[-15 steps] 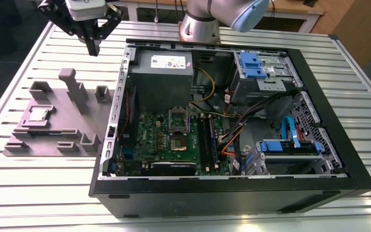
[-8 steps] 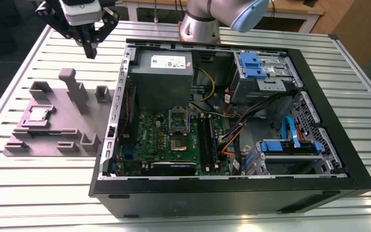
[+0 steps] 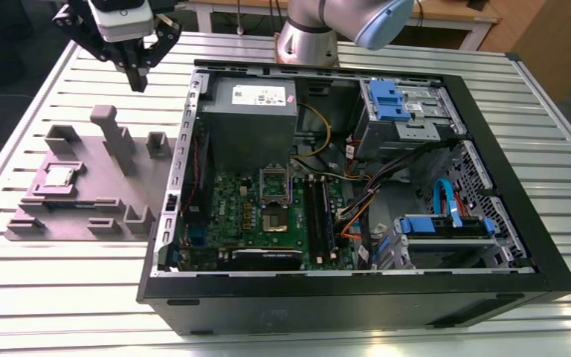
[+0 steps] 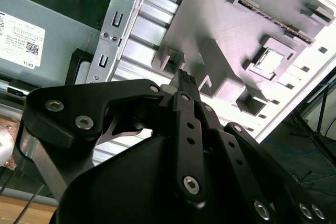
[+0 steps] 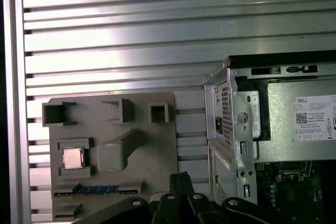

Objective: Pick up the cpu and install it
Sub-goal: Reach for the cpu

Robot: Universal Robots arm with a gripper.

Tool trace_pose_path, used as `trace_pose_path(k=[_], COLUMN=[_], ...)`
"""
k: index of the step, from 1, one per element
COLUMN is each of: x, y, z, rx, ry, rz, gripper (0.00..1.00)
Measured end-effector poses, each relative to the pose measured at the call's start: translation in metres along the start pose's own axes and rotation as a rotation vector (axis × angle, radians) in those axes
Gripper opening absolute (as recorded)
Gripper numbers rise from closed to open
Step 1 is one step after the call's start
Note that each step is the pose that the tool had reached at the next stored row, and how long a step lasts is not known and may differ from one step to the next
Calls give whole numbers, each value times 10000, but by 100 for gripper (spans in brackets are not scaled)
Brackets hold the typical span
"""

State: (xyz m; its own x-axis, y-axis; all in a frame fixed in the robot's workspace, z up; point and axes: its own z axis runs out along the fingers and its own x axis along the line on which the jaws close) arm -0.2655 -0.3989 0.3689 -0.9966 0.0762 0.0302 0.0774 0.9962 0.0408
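I have the gripper (image 3: 139,83) hanging in the air over the grey fixture plate (image 3: 72,217), above the side of the plate that faces the computer case (image 3: 365,301), and it touches nothing. The fingers (image 5: 175,186) are pressed together tip to tip with nothing between them; I see that in the exterior view and in both wrist views. The cpu (image 3: 62,176) lies flat in a square recess on the plate, silvery top up, on the part of the plate away from the case and well apart from the gripper. In the first wrist view the cpu (image 5: 73,158) sits beside the plate's tall ramped post, and in the second wrist view I find the cpu (image 4: 269,61) beyond the gripper (image 4: 185,77) in the same pocket. The plate rests on the slatted metal bench (image 3: 57,297), and the open case stands just beside the plate on the same bench. Inside the case, on the side toward the plate, I can make out the grey power supply (image 3: 250,123), the green motherboard (image 3: 236,201) and the socket (image 3: 273,217) on the board.
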Motion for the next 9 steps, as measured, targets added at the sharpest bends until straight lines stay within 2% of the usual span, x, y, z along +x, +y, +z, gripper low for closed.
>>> trace_pose_path(k=[9], x=[34], y=[-3], z=[1], rx=[0], ry=[0], rz=[0], gripper=[10])
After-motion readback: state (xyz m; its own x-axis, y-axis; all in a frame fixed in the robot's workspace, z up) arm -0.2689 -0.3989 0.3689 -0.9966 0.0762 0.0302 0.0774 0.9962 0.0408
